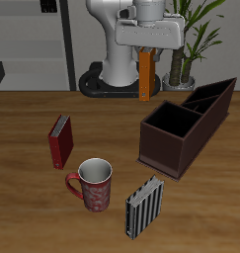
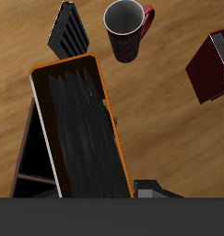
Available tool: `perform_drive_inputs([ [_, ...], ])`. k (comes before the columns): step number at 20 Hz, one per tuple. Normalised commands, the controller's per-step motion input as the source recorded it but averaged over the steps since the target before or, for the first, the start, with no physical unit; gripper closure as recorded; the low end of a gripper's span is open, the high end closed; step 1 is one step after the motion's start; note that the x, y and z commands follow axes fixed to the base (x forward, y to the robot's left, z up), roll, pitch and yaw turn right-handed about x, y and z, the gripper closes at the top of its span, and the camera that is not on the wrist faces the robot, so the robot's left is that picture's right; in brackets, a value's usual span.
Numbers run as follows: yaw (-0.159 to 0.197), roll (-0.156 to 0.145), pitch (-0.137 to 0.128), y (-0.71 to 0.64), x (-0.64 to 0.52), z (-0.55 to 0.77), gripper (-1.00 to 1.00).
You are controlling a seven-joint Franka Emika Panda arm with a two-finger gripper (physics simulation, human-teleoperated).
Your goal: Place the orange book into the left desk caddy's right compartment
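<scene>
Your gripper (image 1: 146,47) is clamped on the orange book (image 1: 145,75), which hangs upright in the air behind the left desk caddy (image 1: 174,138); from the wrist camera its dark streaked page edges hide most of the caddy's black interior. Nearer the table's front edge you have the red book (image 1: 59,140), the mug (image 1: 92,185) and the striped book (image 1: 143,207), all well apart from the caddy.

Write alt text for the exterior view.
The robot's hand holds the orange book upright above the table's back, beside the left desk caddy. Nearer the front edge stand a dark red book, a red mug and a striped book.
</scene>
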Motion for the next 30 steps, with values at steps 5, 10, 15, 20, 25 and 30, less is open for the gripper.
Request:
perform_drive_inputs([
  [5, -0.038, 0.05, 0.002, 0.34, 0.02, -0.02, 1.0],
  [10, -0.038, 0.012, -0.005, 0.18, 0.1, 0.05, 1.0],
  [15, -0.02, 0.012, -0.002, 0.17, 0.09, -0.04, 1.0],
  [20, -0.007, -0.007, -0.018, 0.19, 0.15, -0.02, 1.0],
  [25, -0.048, 0.011, 0.02, 0.09, 0.14, -0.09, 1.0],
  [30, -0.011, -0.004, -0.006, 0.03, 0.03, -0.1, 1.0],
])
